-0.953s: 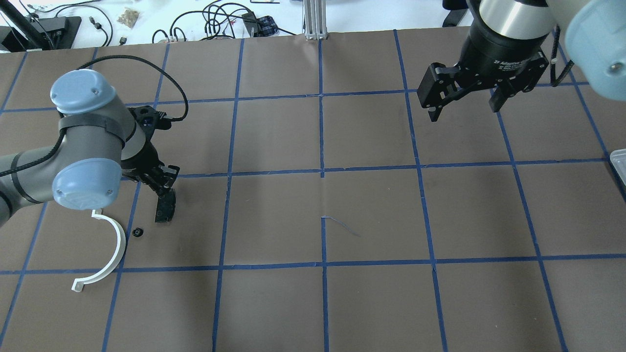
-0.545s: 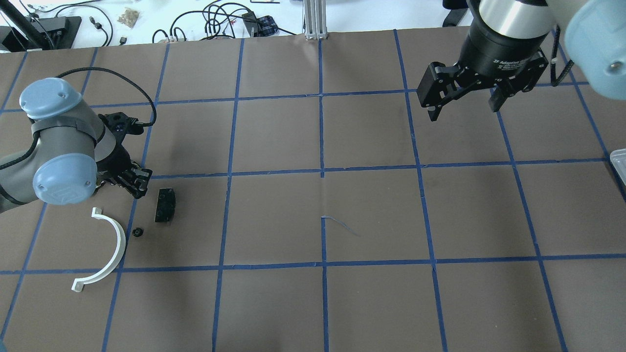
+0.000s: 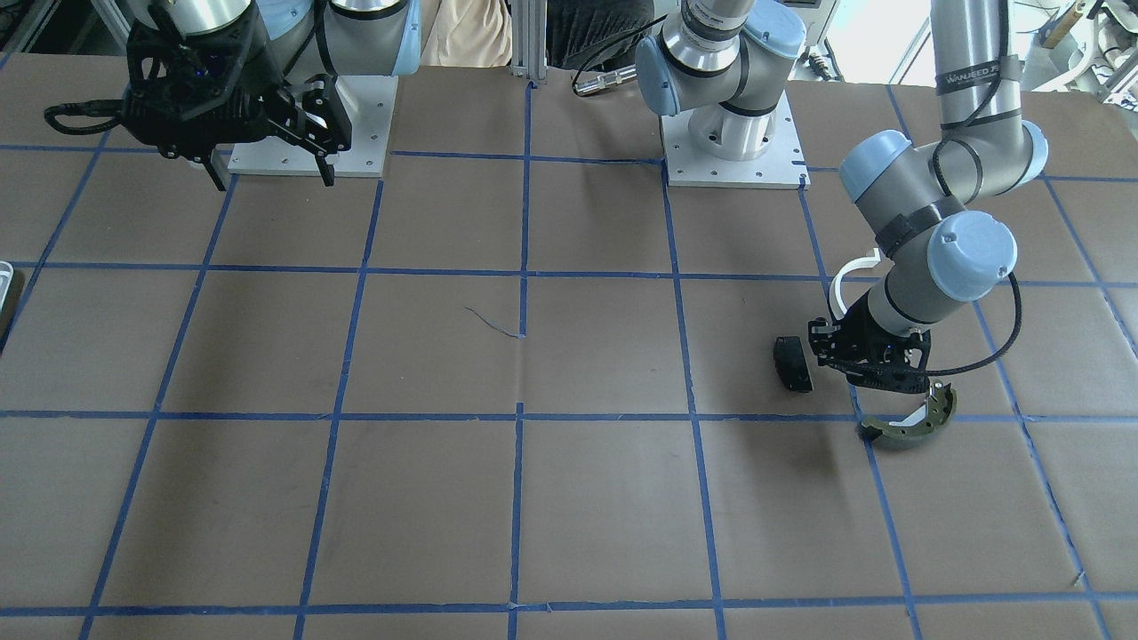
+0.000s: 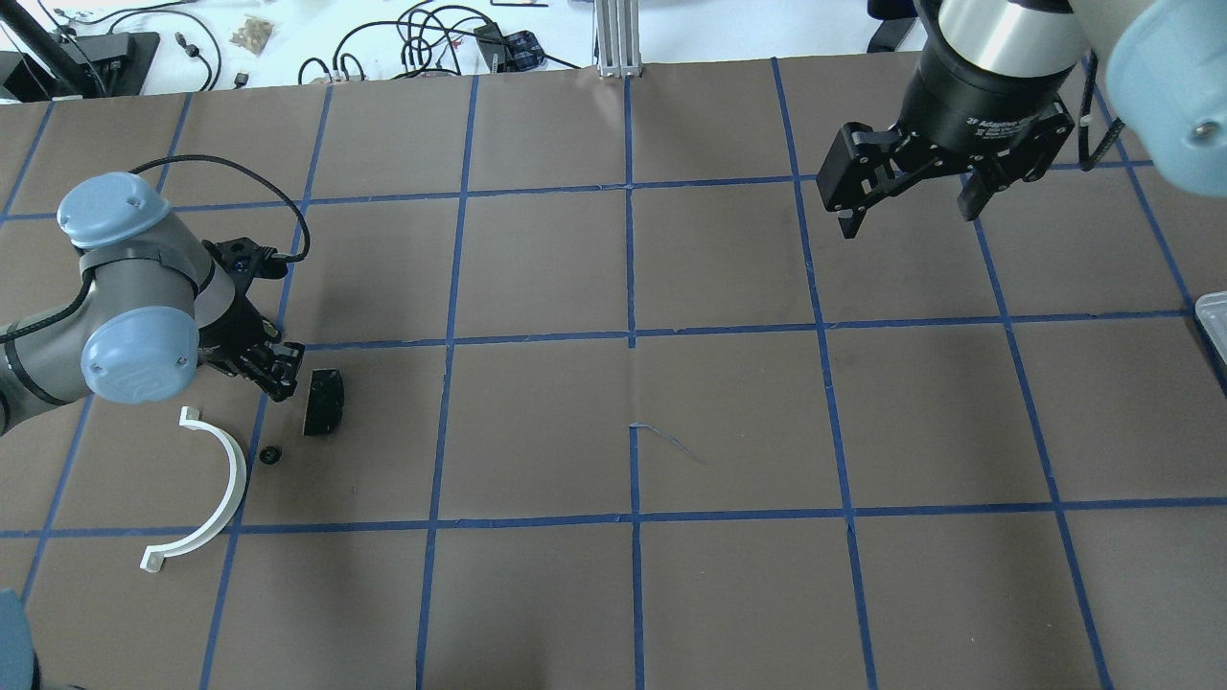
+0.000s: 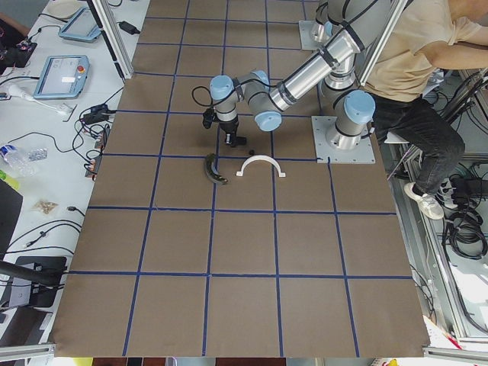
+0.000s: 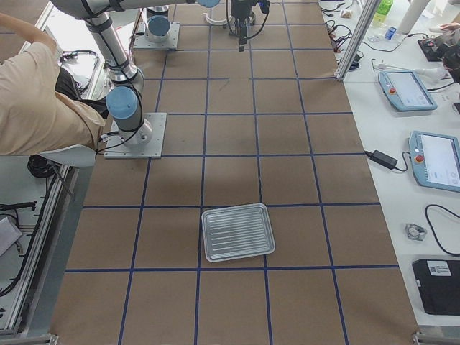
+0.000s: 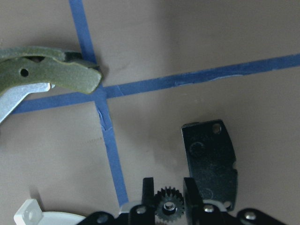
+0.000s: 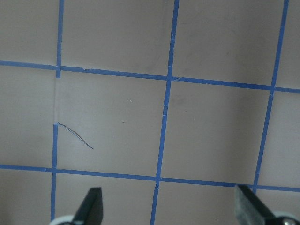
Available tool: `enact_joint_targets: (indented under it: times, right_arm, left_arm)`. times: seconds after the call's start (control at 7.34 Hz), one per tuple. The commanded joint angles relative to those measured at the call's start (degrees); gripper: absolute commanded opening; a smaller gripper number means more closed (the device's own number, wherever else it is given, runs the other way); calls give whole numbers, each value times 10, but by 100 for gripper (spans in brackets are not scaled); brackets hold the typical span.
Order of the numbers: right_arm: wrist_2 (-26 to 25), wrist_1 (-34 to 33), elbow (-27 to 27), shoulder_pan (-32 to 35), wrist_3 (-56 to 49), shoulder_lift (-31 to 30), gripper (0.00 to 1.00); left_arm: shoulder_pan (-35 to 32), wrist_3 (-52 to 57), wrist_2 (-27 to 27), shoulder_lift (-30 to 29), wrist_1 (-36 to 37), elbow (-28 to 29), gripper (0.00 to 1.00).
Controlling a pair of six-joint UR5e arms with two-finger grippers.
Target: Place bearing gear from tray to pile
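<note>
A small black toothed bearing gear (image 7: 165,207) sits between the fingers of my left gripper (image 7: 168,183), which is shut on it and hovers low over the pile (image 4: 281,376). Below it lie the black pad (image 4: 323,402), just to its right, the white half-ring (image 4: 236,471) and the olive brake shoe (image 3: 920,418), which the arm hides in the overhead view. My right gripper (image 4: 909,216) hangs open and holds nothing at the far right. The grey tray (image 6: 237,233) has nothing in it; only a sliver of the tray (image 4: 1213,311) shows overhead.
A small black round part (image 4: 269,455) lies on the table between the half-ring and the pad. Blue tape lines grid the brown table. Cables and devices lie beyond the far edge. An operator sits beside the robot's bases.
My left arm swung left away from the black pad, then came part of the way back towards it. The pile parts and my right gripper have not moved.
</note>
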Motion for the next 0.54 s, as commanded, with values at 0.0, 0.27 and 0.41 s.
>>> enact_joint_targets:
  times: [0.0,0.27,0.41]
  right_arm:
    - [-1,0,0,1,-1,0,100]
    - [-1,0,0,0,-1,0,100]
    - [-1,0,0,0,0,0,100]
  left_arm:
    - [16,3,0,-11,2,2,0]
    - [31,2,-1,-17,3,-2,0]
    - [31,2,-1,-17,3,-2,0]
